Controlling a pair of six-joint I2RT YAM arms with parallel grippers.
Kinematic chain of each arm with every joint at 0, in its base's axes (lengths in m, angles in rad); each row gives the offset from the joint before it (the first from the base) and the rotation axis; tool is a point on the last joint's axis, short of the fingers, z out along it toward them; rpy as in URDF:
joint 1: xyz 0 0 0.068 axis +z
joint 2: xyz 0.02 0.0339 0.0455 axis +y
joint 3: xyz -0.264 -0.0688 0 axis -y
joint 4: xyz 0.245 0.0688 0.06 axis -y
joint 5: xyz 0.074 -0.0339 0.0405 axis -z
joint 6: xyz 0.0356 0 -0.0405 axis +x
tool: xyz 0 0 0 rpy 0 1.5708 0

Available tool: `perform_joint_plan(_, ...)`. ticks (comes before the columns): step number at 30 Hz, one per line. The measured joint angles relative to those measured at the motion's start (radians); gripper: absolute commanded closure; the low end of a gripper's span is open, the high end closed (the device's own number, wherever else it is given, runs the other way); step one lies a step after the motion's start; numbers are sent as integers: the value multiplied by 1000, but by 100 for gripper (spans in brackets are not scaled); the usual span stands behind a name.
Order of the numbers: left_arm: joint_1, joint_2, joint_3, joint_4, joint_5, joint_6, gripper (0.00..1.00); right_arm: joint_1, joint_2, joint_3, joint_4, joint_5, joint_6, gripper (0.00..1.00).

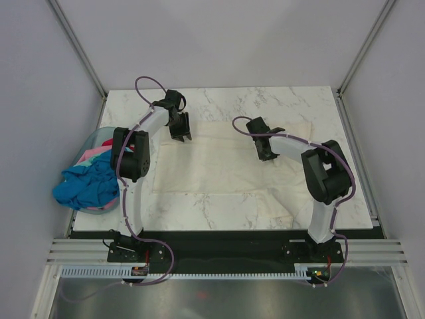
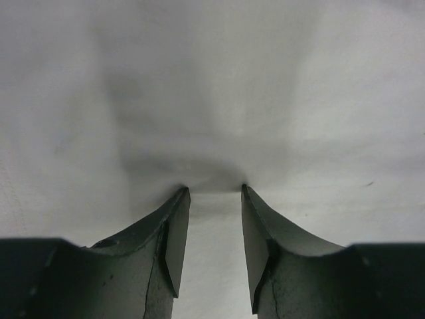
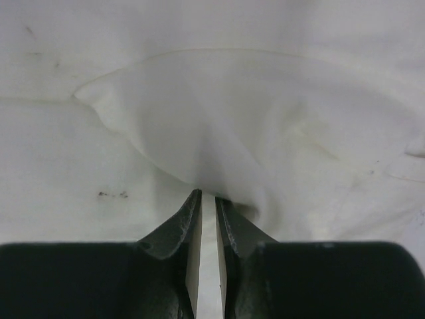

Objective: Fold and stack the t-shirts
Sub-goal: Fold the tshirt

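Observation:
A cream-white t-shirt point(image 1: 219, 169) lies spread flat across the middle of the marble table. My left gripper point(image 1: 180, 133) stands over its far left part. In the left wrist view this gripper point(image 2: 212, 189) is open, its fingertips point(image 2: 182, 193) just over the cloth point(image 2: 212, 80). My right gripper point(image 1: 267, 156) is over the shirt's right part. Seen from the right wrist, it point(image 3: 208, 194) is shut on a raised fold of the cream cloth point(image 3: 252, 113), which tents up towards the tips.
A pale blue basket point(image 1: 91, 137) sits at the table's left edge. A bright blue shirt point(image 1: 89, 186) spills over its near rim, with pink cloth point(image 1: 98, 153) behind it. Frame posts stand at the far corners.

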Motion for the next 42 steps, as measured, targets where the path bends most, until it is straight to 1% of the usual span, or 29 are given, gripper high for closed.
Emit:
perform_joint_plan(11,0,1,2,0,-2,0,56,-6,50,48,21,117,-47,75)
perform_joint_plan(20,0,1,2,0,-2,0,56,-27,83,87,27,152,-94,73)
perform_joint_plan(29,0,1,2,0,-5,0,56,-76,103,162,36,104,-140,71)
perform_joint_plan(37,0,1,2,0,-5,0,56,-105,118,174,39,22,-147,71)
perform_joint_plan(42,0,1,2,0,-5,0,56,-107,135,174,41,-10,-150,68)
